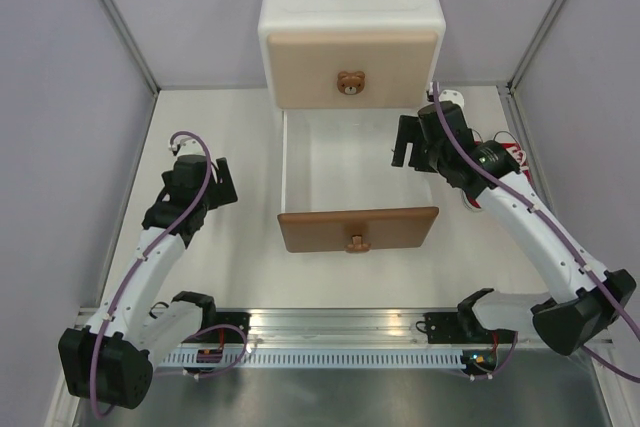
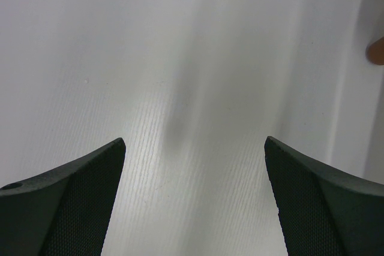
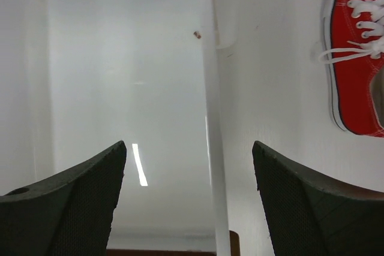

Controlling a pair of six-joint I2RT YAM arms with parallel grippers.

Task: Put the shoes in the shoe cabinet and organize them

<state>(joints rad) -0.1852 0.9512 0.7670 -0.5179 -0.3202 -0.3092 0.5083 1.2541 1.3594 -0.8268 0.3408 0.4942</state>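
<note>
The white shoe cabinet (image 1: 350,7) stands at the back, its beige upper drawer (image 1: 350,67) shut. The brown-fronted lower drawer (image 1: 358,228) is pulled out, and its white inside (image 1: 345,162) holds nothing. One red shoe (image 3: 360,70) lies on the table right of the drawer, mostly hidden under my right arm in the top view (image 1: 514,156). My right gripper (image 1: 406,152) is open and empty above the drawer's right wall (image 3: 210,118). My left gripper (image 1: 224,184) is open and empty over bare table left of the drawer. The orange shoes are out of view.
Grey walls enclose the table on the left, right and back. A metal rail (image 1: 340,332) runs along the near edge between the arm bases. A small brown bit (image 2: 377,51) shows at the right edge of the left wrist view.
</note>
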